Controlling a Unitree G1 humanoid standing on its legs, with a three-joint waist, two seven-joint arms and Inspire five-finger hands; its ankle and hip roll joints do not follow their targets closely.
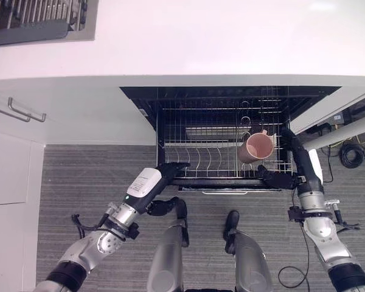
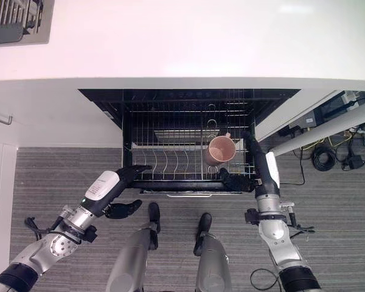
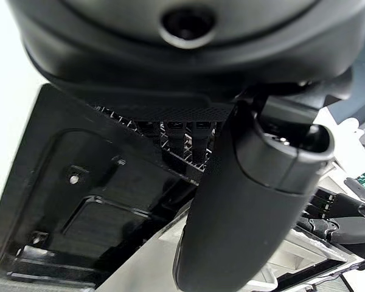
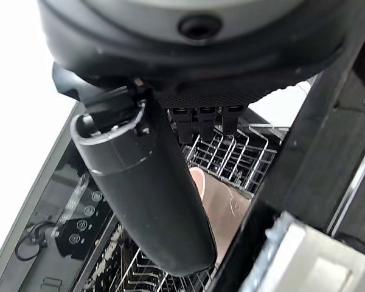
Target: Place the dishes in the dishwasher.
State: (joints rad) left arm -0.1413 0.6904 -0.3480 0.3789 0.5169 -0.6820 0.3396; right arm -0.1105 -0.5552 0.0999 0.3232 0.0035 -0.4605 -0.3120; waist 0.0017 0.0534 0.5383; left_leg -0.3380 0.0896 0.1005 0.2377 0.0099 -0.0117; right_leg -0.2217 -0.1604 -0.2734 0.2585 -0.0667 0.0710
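The countertop rack (image 1: 36,21) is getting cut off at the upper left corner. The pink mug (image 4: 222,198) is fully in view beside the right hand (image 4: 146,188).

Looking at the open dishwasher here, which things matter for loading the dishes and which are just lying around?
Part of the job:
pink mug, lying in the rack
dishwasher rack, pulled out
left hand at the rack's front edge
right hand at the rack's front right corner

Just lying about:
drying rack on the counter
cabinet handles
cables on the floor
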